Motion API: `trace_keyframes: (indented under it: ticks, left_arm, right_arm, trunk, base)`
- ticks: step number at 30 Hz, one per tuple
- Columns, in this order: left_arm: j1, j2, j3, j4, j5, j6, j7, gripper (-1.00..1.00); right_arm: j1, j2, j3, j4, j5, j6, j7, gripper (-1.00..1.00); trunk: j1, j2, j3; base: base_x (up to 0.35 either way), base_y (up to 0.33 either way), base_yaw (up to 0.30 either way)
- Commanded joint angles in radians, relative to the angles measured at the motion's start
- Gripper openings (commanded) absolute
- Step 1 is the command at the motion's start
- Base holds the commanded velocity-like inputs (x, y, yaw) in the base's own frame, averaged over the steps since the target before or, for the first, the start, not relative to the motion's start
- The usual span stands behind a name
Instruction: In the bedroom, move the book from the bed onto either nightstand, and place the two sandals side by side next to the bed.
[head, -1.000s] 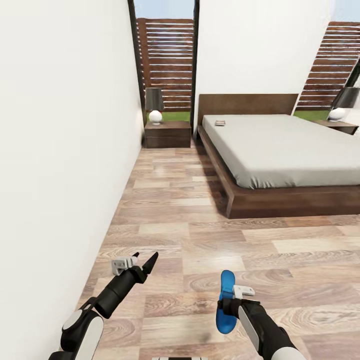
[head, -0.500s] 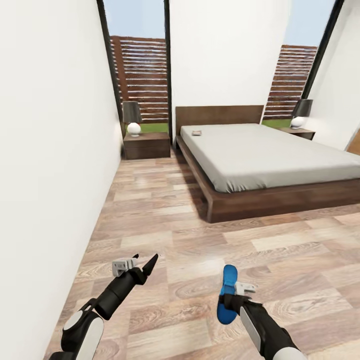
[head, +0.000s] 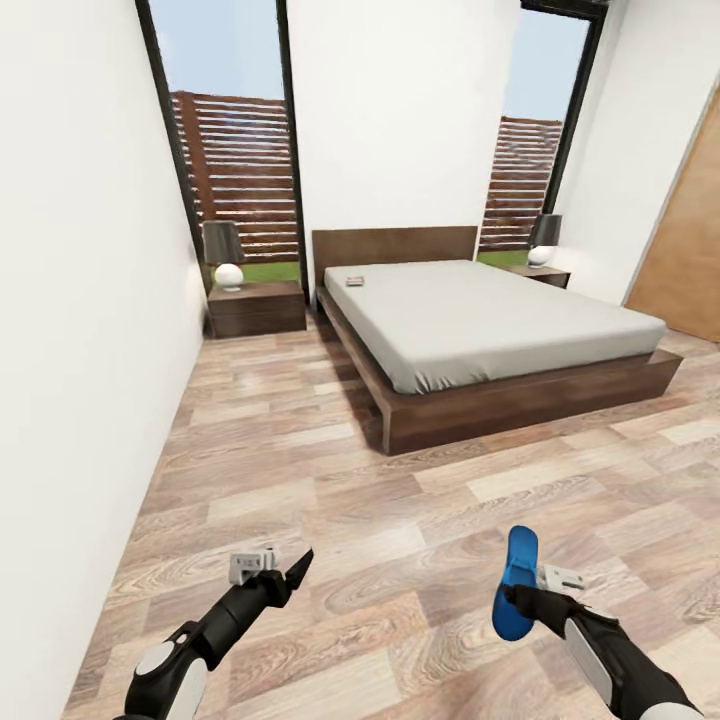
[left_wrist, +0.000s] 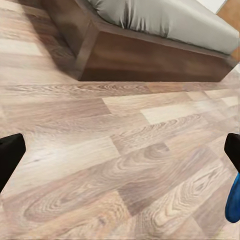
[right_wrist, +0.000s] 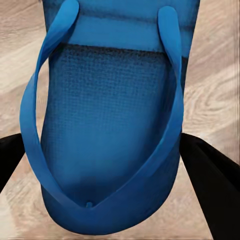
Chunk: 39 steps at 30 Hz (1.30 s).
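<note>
The right hand grips one blue sandal, carried toward the bed for placing beside it. The left hand is open and empty. The book lies at the bed's far left corner, near the nightstand.

Open wood floor ahead of both my end effectors, nothing lying on it btwn me and the bed. White wall runs close along the outer side of my left end effector. Floor lane btwn wall and bed leads fwd to the nightstand, lamp on top. Bed frame blocks fwd-right of my right end effector. Wood door far right.
</note>
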Motion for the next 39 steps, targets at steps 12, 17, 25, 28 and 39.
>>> trace_keyframes:
  ticks: [12,17,25,28,39]
  left_arm:
    - [0.000,0.086,0.031,0.030,0.020,0.008,-0.046,1.00]
    - [0.000,0.087,0.032,0.030,0.019,0.008,-0.070,1.00]
    - [0.000,0.084,0.032,0.065,0.014,0.006,-0.073,1.00]
    - [-0.001,0.085,0.032,0.106,0.011,-0.001,-0.073,1.00]
    - [-0.052,0.083,0.027,0.225,0.005,-0.005,-0.073,1.00]
  right_arm:
    - [0.001,-0.081,-0.002,0.253,-0.046,0.004,0.382,-1.00]
    - [0.002,-0.082,0.000,0.293,-0.046,0.003,0.399,-1.00]
    - [0.002,-0.089,-0.001,0.299,-0.042,0.002,0.402,-1.00]
    - [0.002,-0.134,0.000,0.299,-0.046,0.001,0.403,-1.00]
    - [0.003,-0.196,0.000,0.307,-0.042,0.001,0.623,-1.00]
  trunk:
    - [-0.046,0.084,0.037]
    - [-0.065,0.119,0.052]
    - [-0.096,0.175,0.078]
    - [-0.108,0.196,0.087]
    - [-0.150,0.273,0.121]
  base:
    - [0.000,0.000,-0.190]
    - [0.000,0.000,-0.185]
    - [0.000,0.000,-0.197]
    - [0.000,0.000,-0.225]
    - [0.000,0.000,-0.201]
